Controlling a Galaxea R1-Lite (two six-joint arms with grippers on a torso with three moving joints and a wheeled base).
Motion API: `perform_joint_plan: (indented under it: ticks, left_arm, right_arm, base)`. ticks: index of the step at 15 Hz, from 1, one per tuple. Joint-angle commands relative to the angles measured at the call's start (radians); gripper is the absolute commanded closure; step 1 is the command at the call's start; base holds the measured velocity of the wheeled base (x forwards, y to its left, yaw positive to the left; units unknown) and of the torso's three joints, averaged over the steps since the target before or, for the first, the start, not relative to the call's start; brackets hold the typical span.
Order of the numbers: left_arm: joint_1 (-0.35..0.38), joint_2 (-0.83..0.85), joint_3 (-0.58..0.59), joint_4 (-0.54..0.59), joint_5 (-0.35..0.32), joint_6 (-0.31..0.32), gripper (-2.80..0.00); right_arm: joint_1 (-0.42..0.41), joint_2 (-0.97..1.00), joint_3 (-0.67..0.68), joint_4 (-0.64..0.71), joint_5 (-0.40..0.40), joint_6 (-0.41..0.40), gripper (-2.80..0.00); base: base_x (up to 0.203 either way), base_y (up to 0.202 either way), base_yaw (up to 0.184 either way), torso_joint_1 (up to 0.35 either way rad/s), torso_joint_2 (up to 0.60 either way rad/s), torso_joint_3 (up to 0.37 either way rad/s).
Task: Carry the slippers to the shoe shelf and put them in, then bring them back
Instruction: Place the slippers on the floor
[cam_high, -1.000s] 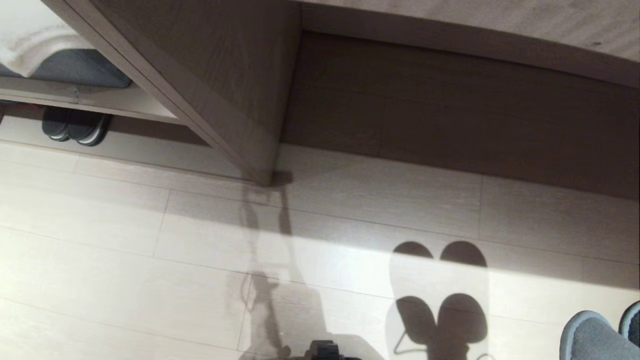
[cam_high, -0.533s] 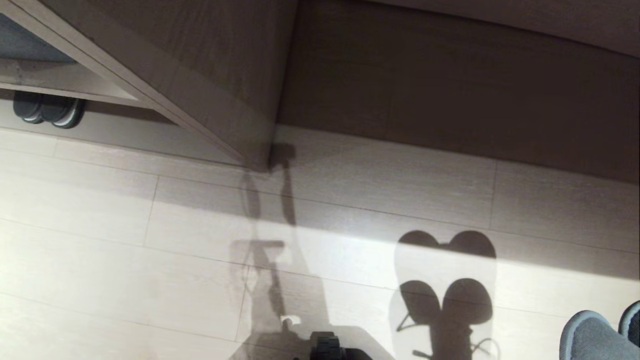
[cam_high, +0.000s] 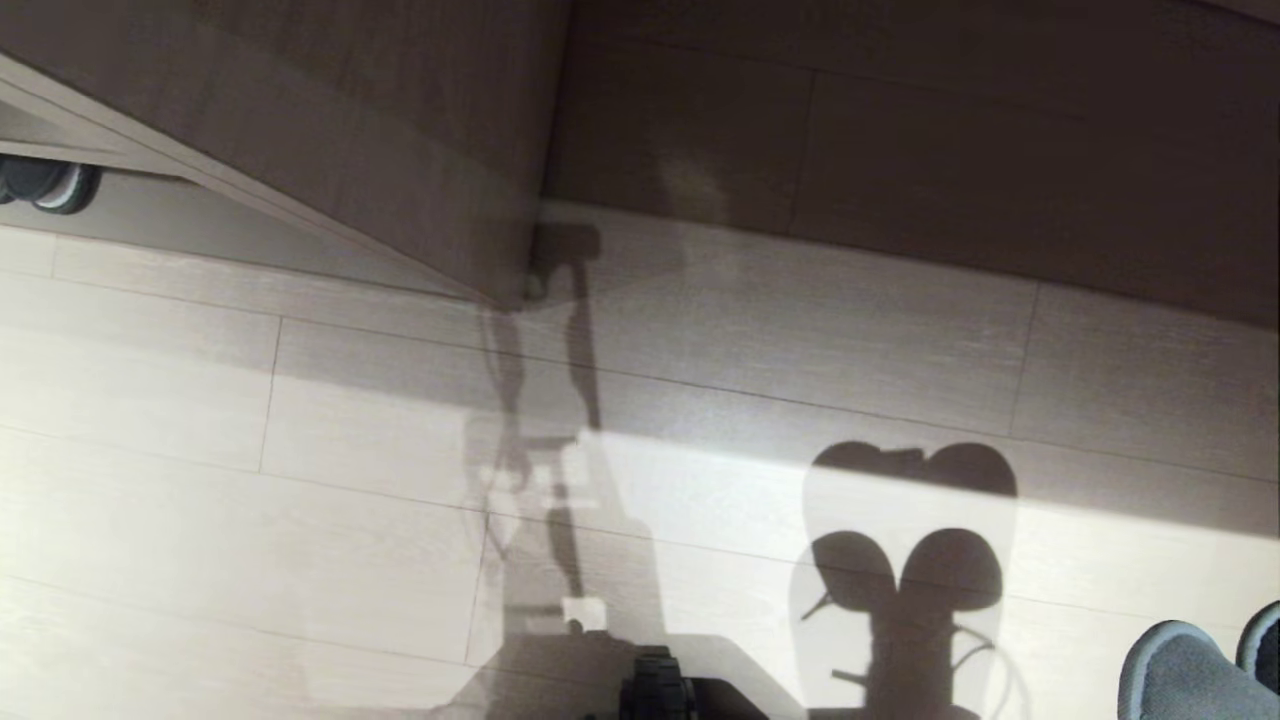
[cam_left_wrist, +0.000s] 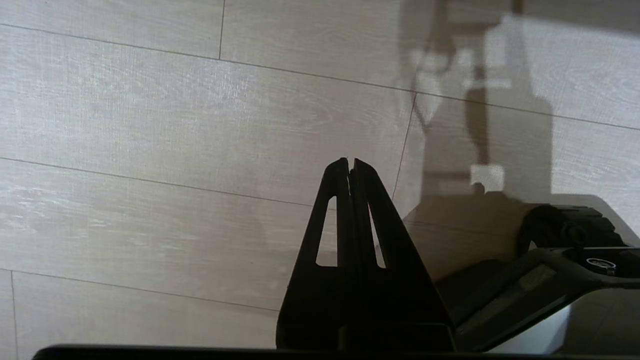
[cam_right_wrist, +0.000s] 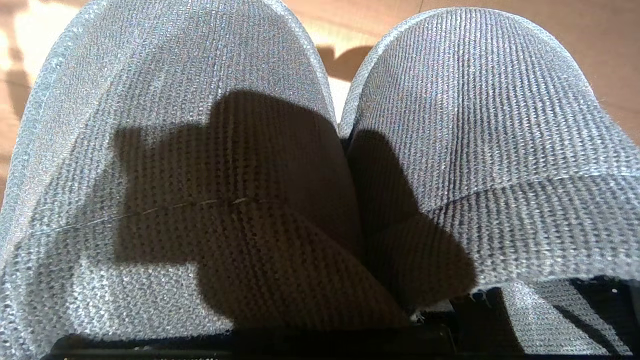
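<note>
A pale wood-plank floor (cam_high: 250, 480) is seen across most of the head view, crossed by a bright band of light and by shadows of the robot and of a pair of slippers. A wood-grain cabinet panel (cam_high: 330, 130) is seen at 11 o'clock, with dark, shadowed floor at 1 o'clock. The slippers (cam_right_wrist: 320, 165), grey and knitted, are held side by side and fill the right wrist view; their toes are seen at 4 o'clock in the head view. They are clamped by the right gripper, itself hidden. The left gripper (cam_left_wrist: 350, 162) is closed, empty, above the floor. Black shoes (cam_high: 40, 185) lie at 10 o'clock.
</note>
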Motion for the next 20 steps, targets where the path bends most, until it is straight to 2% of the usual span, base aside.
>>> perform_joint_plan:
  ticks: [1,12,20]
  left_arm:
    - [0.000,0.001,0.002,0.000,0.000,0.000,0.00]
    - [0.000,0.001,0.002,0.000,0.000,-0.002,0.00]
    - [0.000,0.001,0.002,0.000,0.000,-0.005,0.00]
  right_arm:
    - [0.001,0.000,0.002,0.000,0.001,0.000,0.00]
    - [0.001,0.000,0.002,0.000,0.001,0.000,0.00]
    - [0.001,0.003,0.002,-0.004,-0.008,0.021,0.00]
  base:
    - [0.000,0.000,0.000,0.002,0.00,-0.207]
    - [0.000,0.000,0.000,0.002,0.00,-0.192]
    - [0.000,0.000,0.000,0.001,0.00,-0.013]
